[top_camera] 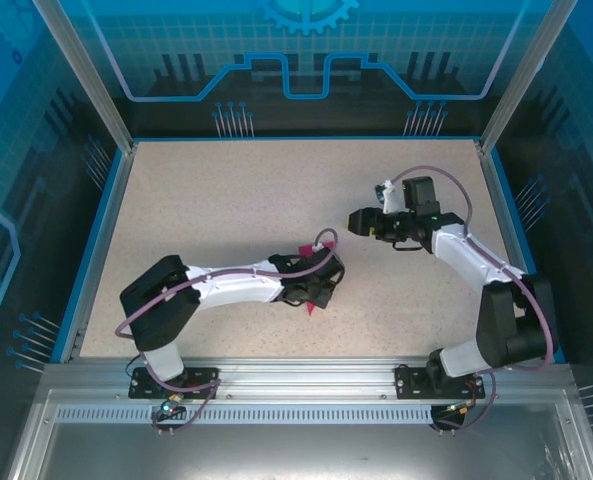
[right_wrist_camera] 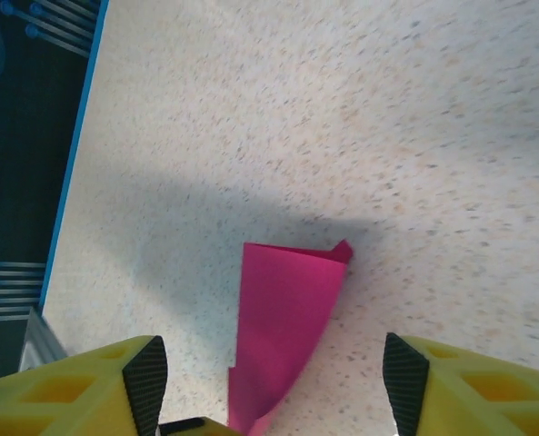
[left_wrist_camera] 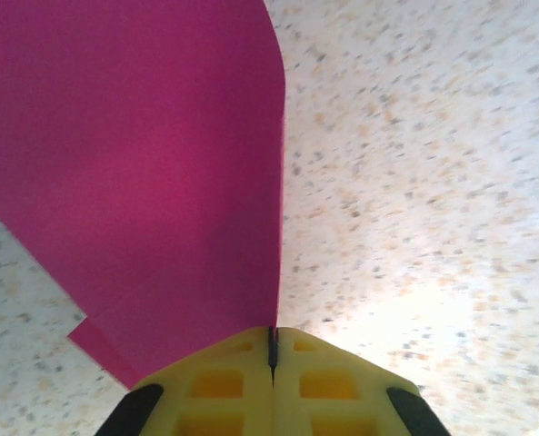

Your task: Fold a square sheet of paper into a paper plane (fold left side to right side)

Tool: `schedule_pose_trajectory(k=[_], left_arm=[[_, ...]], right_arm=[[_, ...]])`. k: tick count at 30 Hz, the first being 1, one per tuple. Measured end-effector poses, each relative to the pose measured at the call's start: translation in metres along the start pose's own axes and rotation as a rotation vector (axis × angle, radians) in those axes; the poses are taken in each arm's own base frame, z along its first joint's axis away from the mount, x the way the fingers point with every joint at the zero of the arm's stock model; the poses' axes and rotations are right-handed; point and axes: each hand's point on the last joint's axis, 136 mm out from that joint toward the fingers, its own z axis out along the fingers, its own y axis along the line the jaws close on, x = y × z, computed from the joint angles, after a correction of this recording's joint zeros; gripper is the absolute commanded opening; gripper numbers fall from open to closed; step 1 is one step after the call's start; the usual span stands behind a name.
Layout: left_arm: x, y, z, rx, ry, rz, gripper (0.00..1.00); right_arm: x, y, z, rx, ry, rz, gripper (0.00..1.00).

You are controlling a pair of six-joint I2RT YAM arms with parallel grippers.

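The magenta-pink paper (left_wrist_camera: 142, 163) is folded into a long, narrow, layered shape that rests on the speckled table. My left gripper (left_wrist_camera: 272, 350) is shut on its near end, with the paper's right edge running straight into the seam between the yellow jaws. From above, only pink tips (top_camera: 311, 308) stick out beside the left gripper (top_camera: 321, 288). My right gripper (right_wrist_camera: 275, 374) is open, fingers wide apart, and hovers above the paper (right_wrist_camera: 287, 309) without touching it. In the top view the right gripper (top_camera: 359, 220) hangs up and to the right of the left one.
The speckled beige table (top_camera: 206, 210) has a blue rim (top_camera: 101, 230) and dark, blue-patterned walls on three sides. A metal rail (top_camera: 296, 375) carries the arm bases at the near edge. Open tabletop lies to the back and to the left.
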Motion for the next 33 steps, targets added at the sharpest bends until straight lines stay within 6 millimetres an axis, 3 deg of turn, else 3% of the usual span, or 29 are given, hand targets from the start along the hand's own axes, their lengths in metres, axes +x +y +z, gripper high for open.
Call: schedule_pose_trajectory(k=[10,17,21,33], left_arm=[[-0.009,0.012,0.010,0.345,0.004,-0.261,0.00],[-0.016,0.014,0.007,0.537,-0.023,-0.400,0.00],[-0.024,0.011,0.006,0.623,-0.045,-0.446,0.00],[-0.018,0.027,0.013,0.716,-0.058,-0.594,0.00]], right_arm=[[0.065,-0.037,0.006,0.057,0.115,0.062,0.68],[0.077,-0.034,0.014,0.015,0.123,0.052,0.66],[0.089,-0.028,0.027,-0.007,0.156,0.050,0.63],[0.107,-0.015,0.064,-0.031,0.216,0.057,0.57]])
